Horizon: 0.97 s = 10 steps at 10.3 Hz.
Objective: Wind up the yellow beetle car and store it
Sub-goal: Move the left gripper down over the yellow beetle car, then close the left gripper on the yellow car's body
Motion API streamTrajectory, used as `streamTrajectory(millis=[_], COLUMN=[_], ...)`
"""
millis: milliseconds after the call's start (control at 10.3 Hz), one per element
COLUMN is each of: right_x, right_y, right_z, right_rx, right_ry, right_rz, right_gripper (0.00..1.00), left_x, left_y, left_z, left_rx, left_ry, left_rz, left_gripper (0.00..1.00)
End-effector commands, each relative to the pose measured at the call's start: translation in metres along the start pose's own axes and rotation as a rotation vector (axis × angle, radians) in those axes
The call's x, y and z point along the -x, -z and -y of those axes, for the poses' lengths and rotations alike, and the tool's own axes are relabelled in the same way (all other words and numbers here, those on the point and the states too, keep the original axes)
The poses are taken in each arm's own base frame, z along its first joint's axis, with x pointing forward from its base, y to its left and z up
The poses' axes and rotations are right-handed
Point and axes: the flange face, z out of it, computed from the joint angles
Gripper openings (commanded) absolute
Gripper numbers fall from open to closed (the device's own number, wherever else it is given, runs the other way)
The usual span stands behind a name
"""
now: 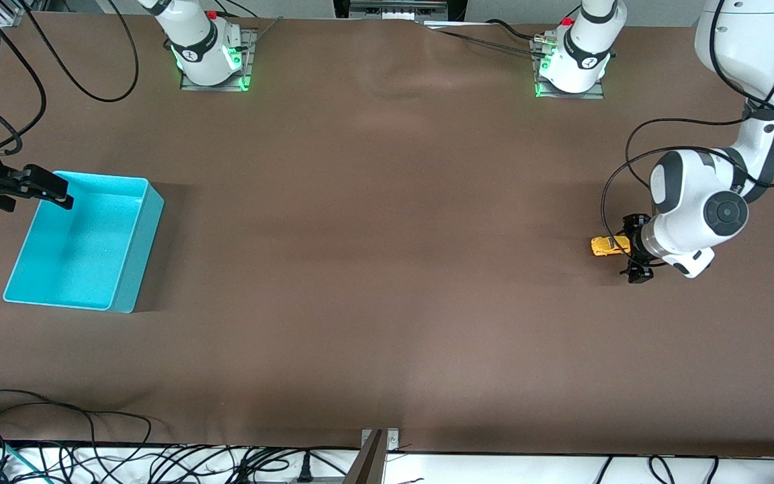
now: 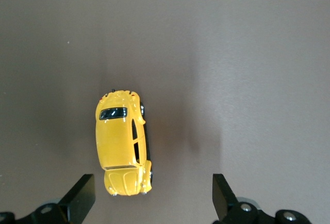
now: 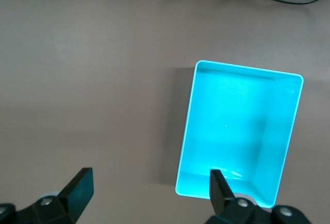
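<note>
Over the yellow beetle car (image 2: 123,144), left claw (image 2: 154,195) spread, partly hiding it, right claw (image 3: 147,190) spread, waiting.

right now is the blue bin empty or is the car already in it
Empty. The bin shows only its bare turquoise floor, and the yellow car sits on its wheels on the table beneath the left tool.
</note>
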Motion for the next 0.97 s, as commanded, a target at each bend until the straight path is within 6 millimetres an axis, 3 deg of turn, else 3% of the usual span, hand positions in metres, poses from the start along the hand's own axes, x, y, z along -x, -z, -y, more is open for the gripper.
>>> streamTrajectory(millis=[0, 873], right_x=[-0.001, 0.000], right_y=[0.004, 0.005], right_z=[-0.002, -0.002], right_rx=[-0.018, -0.021], right_ry=[-0.006, -0.009], right_rz=[-0.002, 0.001], right_gripper=[1.00, 1.00], left_x=[-0.001, -0.005], left_y=[0.004, -0.028], left_z=[0.021, 0.029], left_rx=[0.047, 0.043], left_ry=[0.071, 0.030], left_rz=[-0.015, -0.054], left_gripper=[1.00, 1.00])
